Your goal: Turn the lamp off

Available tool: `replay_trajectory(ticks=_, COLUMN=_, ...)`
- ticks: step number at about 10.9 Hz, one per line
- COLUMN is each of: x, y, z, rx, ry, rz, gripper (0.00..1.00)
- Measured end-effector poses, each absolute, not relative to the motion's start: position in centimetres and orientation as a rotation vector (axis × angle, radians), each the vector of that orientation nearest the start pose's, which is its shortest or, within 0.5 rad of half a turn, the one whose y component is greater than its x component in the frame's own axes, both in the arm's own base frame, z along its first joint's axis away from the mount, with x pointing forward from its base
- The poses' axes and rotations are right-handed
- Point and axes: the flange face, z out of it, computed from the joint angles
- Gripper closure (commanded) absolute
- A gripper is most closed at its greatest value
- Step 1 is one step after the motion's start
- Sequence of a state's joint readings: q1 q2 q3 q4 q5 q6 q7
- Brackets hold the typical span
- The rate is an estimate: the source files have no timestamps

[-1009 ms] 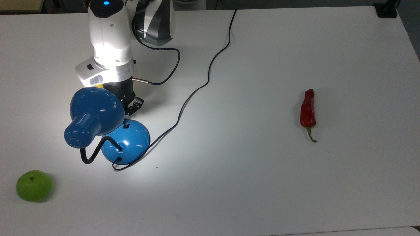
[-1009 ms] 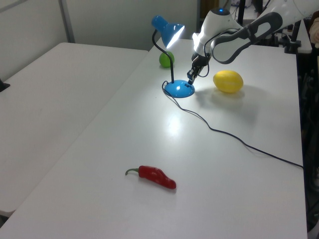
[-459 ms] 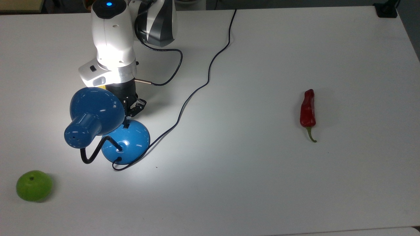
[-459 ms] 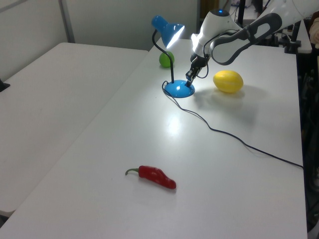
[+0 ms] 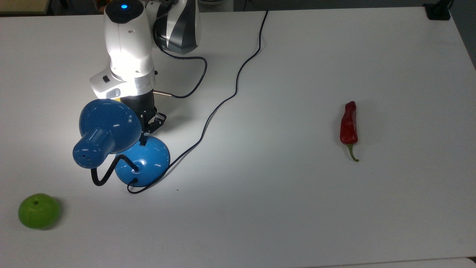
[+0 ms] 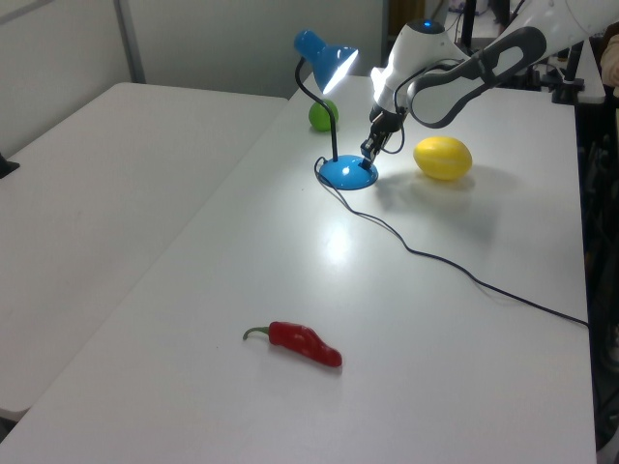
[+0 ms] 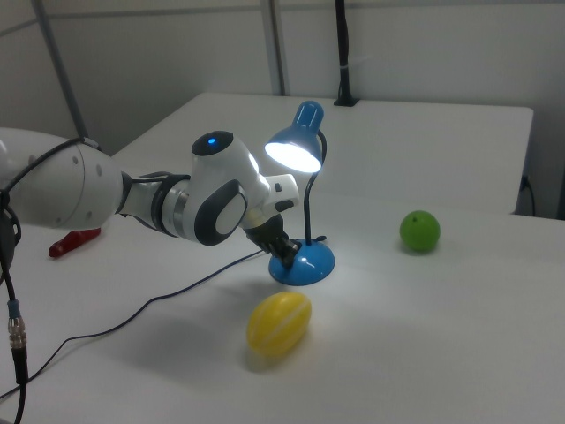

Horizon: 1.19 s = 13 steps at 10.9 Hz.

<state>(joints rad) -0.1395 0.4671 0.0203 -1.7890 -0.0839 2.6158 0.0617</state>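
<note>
The lamp [image 5: 122, 149] stands on the white table [image 5: 297, 204] in the left part of the top view. Its light is on, and the bright shade [image 7: 294, 152] shines down in the right view. The shade is blue and shiny, on a bent black neck [image 5: 108, 171]. The round blue base [image 6: 348, 174] sits a little above the middle of the left view. A black cord [image 5: 223, 100] runs from the base up to the top edge of the top view.

The gripper [image 6: 368, 151] comes down from the white arm [image 5: 128, 48] and its dark tip is right at the upper rim of the base, where the small black switch [image 5: 142, 142] sits. It looks like it touches there. The fingers are together.

A green apple [image 5: 38, 210] lies in the lower left corner of the top view. A red chili pepper [image 5: 349, 126] lies far to the right. A yellow lemon [image 7: 278, 323] lies just below the base in the right view.
</note>
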Motion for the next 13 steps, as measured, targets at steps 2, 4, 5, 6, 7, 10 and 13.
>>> replay_trajectory(ticks=2, x=68.1, y=-8.1, z=32.8, rx=-3.141, ry=0.188, rz=-0.565, gripper=1.00)
replay_trajectory(ticks=4, x=68.0, y=-8.1, z=32.7, rx=-3.142, ry=0.188, rz=-0.564, gripper=1.00)
replay_trajectory(ticks=5, x=68.0, y=-8.1, z=32.6, rx=-3.144, ry=0.189, rz=-0.550, gripper=1.00)
replay_trajectory(ticks=6, x=67.9, y=-8.1, z=32.6, rx=-3.148, ry=0.189, rz=-0.529, gripper=1.00)
replay_trajectory(ticks=7, x=67.7, y=-8.1, z=32.4, rx=-3.153, ry=0.191, rz=-0.496, gripper=1.00)
replay_trajectory(ticks=10, x=67.2, y=-8.0, z=31.9, rx=-3.166, ry=0.191, rz=-0.399, gripper=1.00)
replay_trajectory(ticks=13, x=66.5, y=-6.4, z=34.8, rx=-3.170, ry=0.163, rz=-0.307, gripper=1.00)
